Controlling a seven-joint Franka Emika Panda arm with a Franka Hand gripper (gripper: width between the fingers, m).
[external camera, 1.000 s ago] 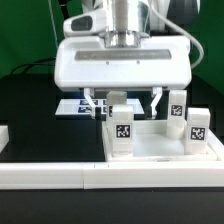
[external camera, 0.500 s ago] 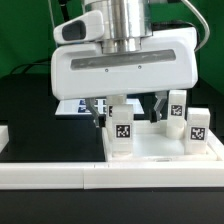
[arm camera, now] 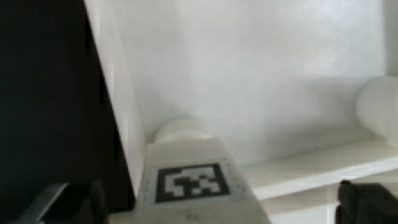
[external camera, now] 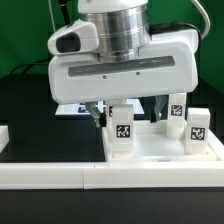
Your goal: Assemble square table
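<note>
The square table's white slab [external camera: 165, 147] lies flat behind the border wall, and its pale surface fills the wrist view [arm camera: 267, 90]. Four white tagged legs stand upright on it in the exterior view: a front leg [external camera: 121, 131], one partly hidden behind it, and two at the exterior view's right [external camera: 178, 110] [external camera: 197, 126]. My gripper [external camera: 127, 110] hangs over the front leg, open, with one dark finger on each side of it. In the wrist view the gripper [arm camera: 205, 205] straddles that leg [arm camera: 192, 175], with gaps to both fingers [arm camera: 50, 203]. Another leg's rounded side [arm camera: 381, 100] shows at the edge.
The long low white border wall [external camera: 100, 176] runs along the front. The marker board [external camera: 72, 108] lies behind the gripper on the black table. The gripper's wide white body shows above the back of the slab.
The gripper's body has grown larger in the exterior view and turned slightly. Its fingers stay on either side of the front leg. The legs and slab have not moved.
</note>
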